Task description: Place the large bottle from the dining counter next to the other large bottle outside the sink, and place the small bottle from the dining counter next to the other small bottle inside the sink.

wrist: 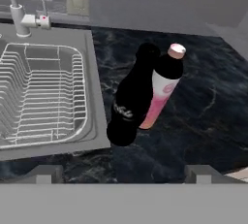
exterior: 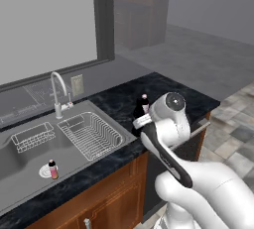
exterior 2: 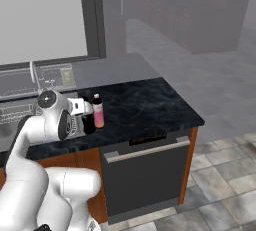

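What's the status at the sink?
Pincer open, empty, just short of the bottles. Large bottle upright beside other large bottle on counter, outside sink. Nothing in the way.

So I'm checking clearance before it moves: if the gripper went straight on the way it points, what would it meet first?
Probably the all-black bottle, which stands nearest the open gripper; the pink-labelled bottle is right behind it. Depth is hard to judge.
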Controlling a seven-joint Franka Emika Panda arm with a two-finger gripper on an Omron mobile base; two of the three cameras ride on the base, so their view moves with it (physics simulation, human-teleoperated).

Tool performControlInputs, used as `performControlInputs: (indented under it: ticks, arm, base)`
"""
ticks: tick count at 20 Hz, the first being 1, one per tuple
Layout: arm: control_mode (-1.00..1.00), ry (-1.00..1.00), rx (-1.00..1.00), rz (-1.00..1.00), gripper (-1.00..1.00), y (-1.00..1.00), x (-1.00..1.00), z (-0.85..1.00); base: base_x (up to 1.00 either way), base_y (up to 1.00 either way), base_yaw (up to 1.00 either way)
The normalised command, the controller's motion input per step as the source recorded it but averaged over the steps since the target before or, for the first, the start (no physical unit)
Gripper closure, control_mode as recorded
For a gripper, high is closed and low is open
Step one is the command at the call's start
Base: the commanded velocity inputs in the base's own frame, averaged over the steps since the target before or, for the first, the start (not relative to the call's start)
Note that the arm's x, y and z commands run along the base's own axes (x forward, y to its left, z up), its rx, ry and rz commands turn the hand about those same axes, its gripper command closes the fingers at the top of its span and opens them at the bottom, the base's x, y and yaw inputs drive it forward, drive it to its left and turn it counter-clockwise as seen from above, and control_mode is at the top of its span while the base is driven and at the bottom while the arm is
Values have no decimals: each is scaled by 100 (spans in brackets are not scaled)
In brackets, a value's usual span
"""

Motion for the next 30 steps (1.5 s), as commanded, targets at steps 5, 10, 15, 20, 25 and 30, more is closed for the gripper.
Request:
performControlInputs:
  ticks: [5,10,15,20,25,30]
  arm:
    - [-100,0,-10,9,-100,-13,-46,0]
    - [-100,0,-4,0,-100,-18,-20,10]
    - [-100,0,5,-5,-100,-31,-2,28]
    - [-100,0,20,-5,-100,-37,11,11]
    - [-100,0,18,0,-100,-21,2,0]
    - [100,0,7,0,-100,-4,0,0]
  base:
    - [0,0,0]
    - [0,0,0]
    - [0,0,0]
    - [0,0,0]
    - [0,0,0]
    - [-11,-1,0]
